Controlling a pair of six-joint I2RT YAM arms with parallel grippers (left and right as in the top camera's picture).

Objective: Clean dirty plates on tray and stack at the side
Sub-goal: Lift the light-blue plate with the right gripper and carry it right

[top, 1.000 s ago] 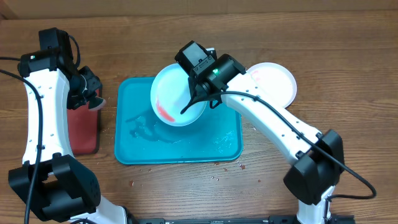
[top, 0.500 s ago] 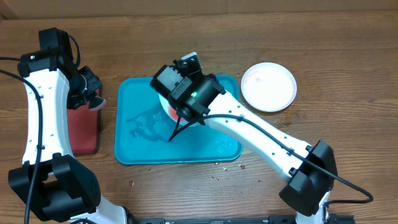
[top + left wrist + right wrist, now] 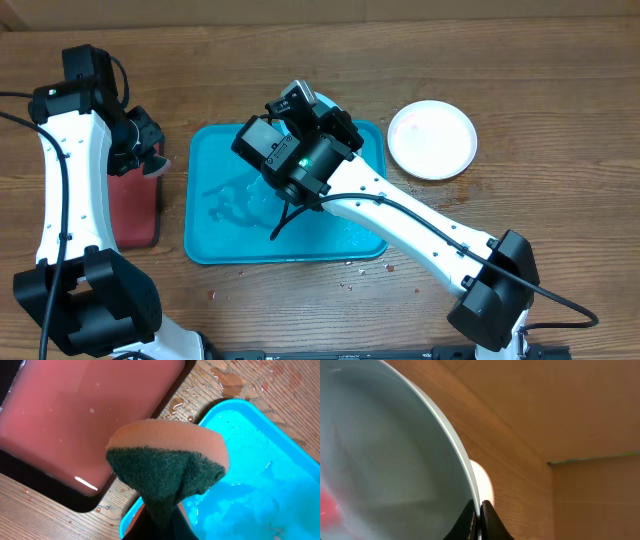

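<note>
The right tool [image 3: 480,519] is seen in the right wrist view clamped on the rim of the pale blue plate [image 3: 385,450], with 1 finger on each side of the edge. The plate is held tilted and fills the left half of that view. A red smear [image 3: 326,509] is seen on its inner face at the lower left edge of the frame. In the overhead view the right arm is stretched from the lower right to the centre of the frame, and the plate is almost fully hidden beneath the wrist, above the teal tray [image 3: 225,238].

The teal tray is placed in the middle of the surface [image 3: 560,120]. Patches of water [image 3: 228,205] are seen on its left part.

The white plate [image 3: 432,138] is laid flat on the surface in the upper right of the overhead view, apart from the tray's right edge. A faint pink tint is seen on its left part.

The left tool [image 3: 142,152] is held at the upper left of the overhead view, over the top end of the dark-rimmed tray [image 3: 130,215], which is filled with pink-red liquid and lies just left of the teal tray. In the left wrist view the tool is shown closed on a sponge [image 3: 167,460], orange on top and dark green beneath, pinched at its lower end.
</note>
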